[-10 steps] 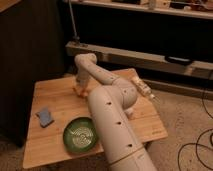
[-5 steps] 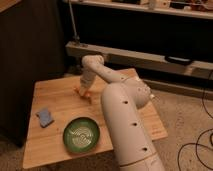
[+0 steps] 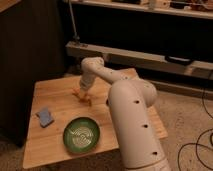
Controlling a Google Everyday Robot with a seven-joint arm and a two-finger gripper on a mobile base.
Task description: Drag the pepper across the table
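Note:
The pepper (image 3: 83, 96) is a small slim orange piece held in my gripper at the light wooden table (image 3: 55, 90), near its middle back. My gripper (image 3: 82, 91) is down at the table closed on the pepper, and it hides part of the pepper. My white arm (image 3: 127, 115) bends over the right half of the table and reaches left to the gripper.
A blue sponge (image 3: 45, 117) lies near the left edge. A green bowl (image 3: 81, 134) stands at the front middle, a short way in front of the pepper. A dark cabinet (image 3: 30, 45) stands left, and a low shelf (image 3: 150, 57) runs behind the table.
The gripper and the pepper in it have shifted along the table, toward the front and slightly right. The arm's big link has swung right. Sponge and bowl have not moved.

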